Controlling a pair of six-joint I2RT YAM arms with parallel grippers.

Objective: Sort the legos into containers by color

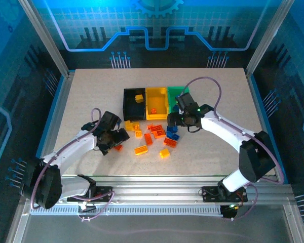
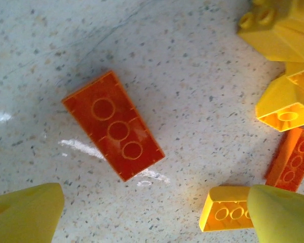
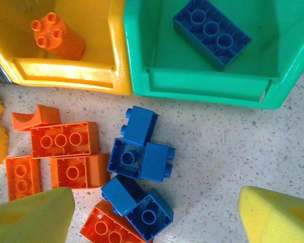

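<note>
Between the widely parted fingers of the left tool (image 2: 152,217), which hangs empty above the desk (image 2: 192,76) on the near-left of the yellow bin (image 1: 157,91), lies 1 flat orange-red brick (image 2: 114,132). It is hollow side up and apart from its neighbours. A loose yellow brick (image 2: 225,215) sits just beside the tool's right finger.

The right tool (image 3: 157,217), equally wide and empty, hovers just near of where the yellow bin joins the green bin (image 3: 202,83). Below it is a blue clump (image 3: 141,152) of bricks that touch each other and an orange-red neighbour (image 3: 109,230).

The yellow bin holds 1 orange-red block (image 3: 58,36) and the green bin 1 blue plate (image 3: 212,31). The black bin (image 1: 129,93), on the yellow bin's left, holds 1 yellow block (image 1: 139,98). Most legos lie unsorted near of the yellow bin.

Likely faults:
- The left tool may nudge or trap the loose yellow brick as it closes.
- The flat brick may skid from a shallow pinch.
- The right tool may lift 2 joined blues or drag the orange-red neighbour along.
- Bin colour does not match brick colour, so yellow pieces could be dropped in the yellow bin.
</note>
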